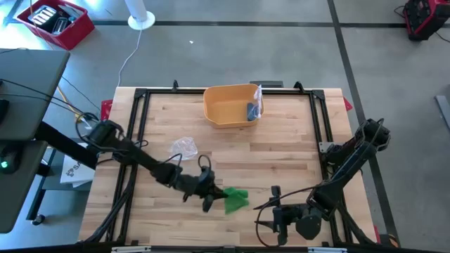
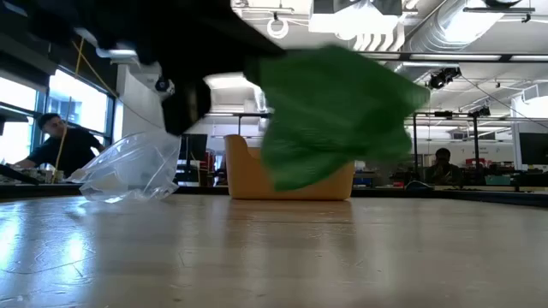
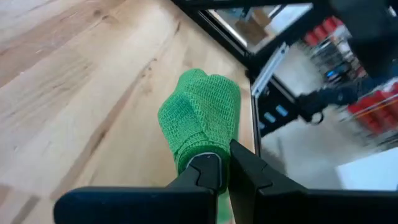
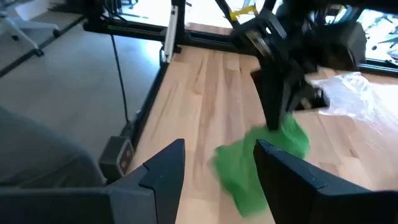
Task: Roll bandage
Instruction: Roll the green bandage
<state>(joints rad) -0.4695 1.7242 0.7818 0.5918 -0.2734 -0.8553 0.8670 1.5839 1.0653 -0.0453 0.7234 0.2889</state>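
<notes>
Step in hand, as I judge it: the bandage [image 1: 236,199] is gathered up but not rolled, a loose green knit bundle hanging crumpled in the low view, clear of the table [image 1: 281,151]. Left gripper [image 1: 211,197] sits near the front middle of the table, fingers clenched on one end of the bandage; in the left wrist view the cloth comes out from between the fingertips and folds away beyond them. Right gripper [image 1: 275,216] is at the front right, close to the bandage, fingers released and empty; through them the right wrist view shows the bandage dangling under the left gripper. Next move probably calls for the right gripper to come in and take the free end, so the strip can be drawn straight before winding. Bin [image 1: 232,105] and plastic bag [image 1: 184,147] lie farther back, uninvolved.
</notes>
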